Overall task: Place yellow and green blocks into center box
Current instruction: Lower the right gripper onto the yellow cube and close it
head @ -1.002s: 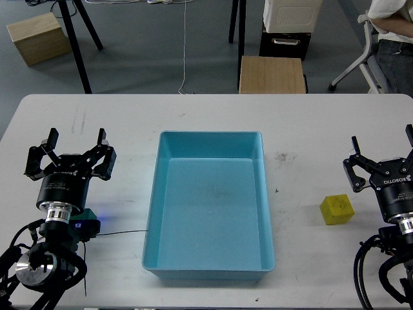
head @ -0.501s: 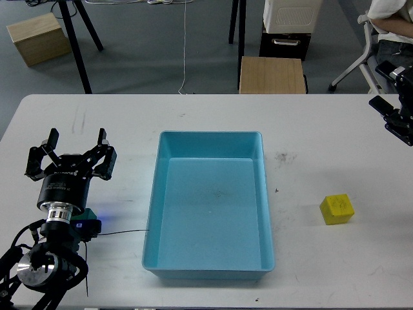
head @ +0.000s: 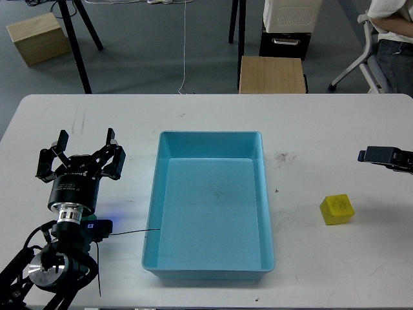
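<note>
The yellow block (head: pixel 336 209) lies on the white table (head: pixel 310 129), right of the blue box (head: pixel 210 265), which stands open and empty in the middle. My left gripper (head: pixel 82 147) is open and empty, level over the table left of the box. My right gripper (head: pixel 377 155) reaches in from the right edge, above and behind the yellow block. It is seen side-on as a dark bar, and its fingers cannot be told apart. No green block shows; a small blue glow (head: pixel 95 225) sits under my left wrist.
A thin black cable (head: pixel 126 232) runs from my left arm to the box's left wall. Beyond the table's far edge stand a wooden stool (head: pixel 271 74), a cardboard box (head: pixel 37 37) and a seated person (head: pixel 393 39).
My right arm swung from the lower right up to the far right edge, then came down a little, still well above the table. My left gripper shifted slightly right and toward the box.
</note>
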You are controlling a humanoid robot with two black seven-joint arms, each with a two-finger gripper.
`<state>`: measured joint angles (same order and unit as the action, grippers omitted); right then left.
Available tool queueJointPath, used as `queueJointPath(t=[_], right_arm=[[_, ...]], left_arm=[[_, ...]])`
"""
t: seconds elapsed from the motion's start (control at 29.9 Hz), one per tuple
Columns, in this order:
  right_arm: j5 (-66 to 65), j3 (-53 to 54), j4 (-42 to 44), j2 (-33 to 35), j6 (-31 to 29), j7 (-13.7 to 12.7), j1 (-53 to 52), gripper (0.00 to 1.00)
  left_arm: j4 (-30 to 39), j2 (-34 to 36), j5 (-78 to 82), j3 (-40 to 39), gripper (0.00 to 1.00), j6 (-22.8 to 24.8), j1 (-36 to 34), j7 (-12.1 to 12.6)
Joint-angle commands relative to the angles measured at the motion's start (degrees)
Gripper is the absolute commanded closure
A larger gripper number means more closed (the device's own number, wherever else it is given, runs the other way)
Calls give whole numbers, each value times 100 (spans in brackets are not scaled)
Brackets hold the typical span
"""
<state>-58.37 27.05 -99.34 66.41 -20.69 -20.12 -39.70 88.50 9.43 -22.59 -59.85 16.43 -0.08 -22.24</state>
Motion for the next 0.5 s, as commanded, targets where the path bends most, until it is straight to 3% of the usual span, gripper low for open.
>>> queueJointPath(t=[0.0,0.47], right_arm=[[-306,-639,2,-320,-5,-168,-266,7],[-895,-1343,20,-972,-5,-221,-434,7]], left_arm=[[0,-3,0,0,0,18,-1,0],[-44,-20,-8,-18,0,27,-1,0]])
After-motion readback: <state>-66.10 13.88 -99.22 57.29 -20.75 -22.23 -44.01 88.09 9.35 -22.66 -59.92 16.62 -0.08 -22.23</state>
